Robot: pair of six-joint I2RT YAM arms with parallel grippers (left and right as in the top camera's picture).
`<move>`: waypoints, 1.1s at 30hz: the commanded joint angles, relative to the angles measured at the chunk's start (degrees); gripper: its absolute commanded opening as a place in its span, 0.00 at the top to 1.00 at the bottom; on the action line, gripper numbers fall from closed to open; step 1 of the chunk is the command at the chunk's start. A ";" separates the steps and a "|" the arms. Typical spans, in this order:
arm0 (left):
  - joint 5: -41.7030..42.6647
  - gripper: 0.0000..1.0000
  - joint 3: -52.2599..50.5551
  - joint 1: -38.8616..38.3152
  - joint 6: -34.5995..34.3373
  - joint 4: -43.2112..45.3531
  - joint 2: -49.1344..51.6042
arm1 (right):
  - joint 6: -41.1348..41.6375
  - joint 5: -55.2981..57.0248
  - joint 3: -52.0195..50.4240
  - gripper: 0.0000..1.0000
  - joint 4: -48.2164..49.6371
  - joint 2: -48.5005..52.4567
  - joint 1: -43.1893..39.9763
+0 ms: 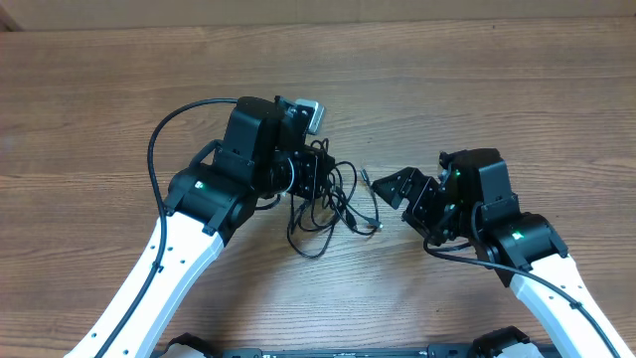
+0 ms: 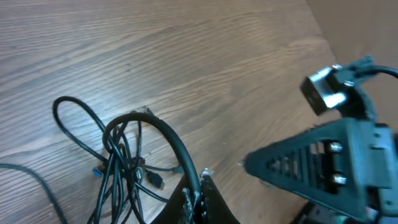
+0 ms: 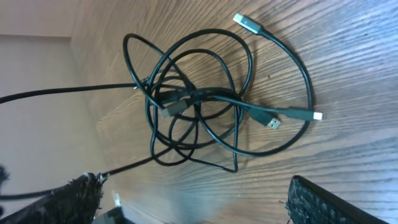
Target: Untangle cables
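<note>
The cables [image 1: 333, 204] are a tangle of thin black cords hanging from my left gripper between the arms. In the right wrist view the cables [image 3: 199, 106] form overlapping loops, with a silver plug [image 3: 244, 22] at the top and two more plugs [image 3: 272, 122] side by side on the right. My left gripper [image 1: 320, 179] is over the tangle's left edge. The left wrist view shows the left gripper [image 2: 198, 190] shut on one black cable that arches up from the bundle [image 2: 124, 162]. My right gripper [image 1: 396, 194] stands open just right of the tangle. Its fingers [image 3: 317, 202] are wide apart with nothing between them.
The table [image 1: 477, 80] is bare brown wood. A thick black arm wire [image 1: 164, 129] loops out to the left of the left arm. In the left wrist view the right gripper [image 2: 323, 162] looms close on the right.
</note>
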 commanded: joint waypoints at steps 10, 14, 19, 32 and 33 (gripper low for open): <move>10.38 0.96 0.24 0.13 10.67 0.28 -0.22 | -10.62 2.84 -0.37 0.41 4.63 0.68 5.53; 10.43 0.96 0.26 0.13 12.11 0.33 -0.48 | -10.54 2.93 -0.37 0.39 7.15 2.73 7.32; 12.26 0.96 0.26 0.13 13.99 0.37 -0.59 | -8.15 3.30 -0.37 0.30 11.17 7.15 7.91; 12.26 0.96 0.26 0.13 13.94 0.76 -0.59 | -6.56 2.86 -0.37 0.43 21.79 16.26 8.02; 12.26 0.96 0.26 0.13 13.92 0.79 -0.59 | -7.48 2.86 -0.39 0.46 22.53 16.70 8.02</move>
